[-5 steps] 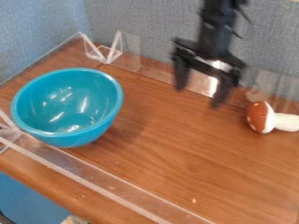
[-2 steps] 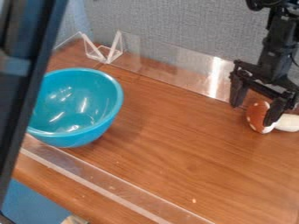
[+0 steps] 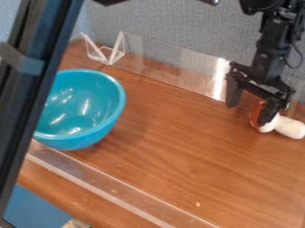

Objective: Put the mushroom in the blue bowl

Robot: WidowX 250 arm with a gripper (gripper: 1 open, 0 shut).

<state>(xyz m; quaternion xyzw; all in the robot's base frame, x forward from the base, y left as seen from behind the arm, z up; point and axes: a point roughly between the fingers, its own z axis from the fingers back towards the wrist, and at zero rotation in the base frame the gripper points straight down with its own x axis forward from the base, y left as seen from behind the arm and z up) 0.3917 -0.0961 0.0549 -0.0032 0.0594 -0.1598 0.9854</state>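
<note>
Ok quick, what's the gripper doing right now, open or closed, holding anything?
Black gripper: open, jaws either side of the small reddish-brown-capped toy mushroom on the wooden table, not gripping it yet.

Mushroom (image 3: 273, 122) and blue bowl (image 3: 74, 109), well apart on wood.
Mushroom lies on its side, far right, reddish cap partly hidden; glossy turquoise bowl upright, left.

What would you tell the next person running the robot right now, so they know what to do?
Gripper: open, pointing down, its jaws on either side of the small toy mushroom with a reddish-brown cap and cream stem. Not gripped yet.

Mushroom: lying on the wooden table at the right side, stem pointing right.

Large glossy turquoise-blue plastic bowl: at the left, upright, nothing inside.

Done: the reach to the mushroom.

Left: close on it, lift, carry it left over the bowl, let go.
</note>
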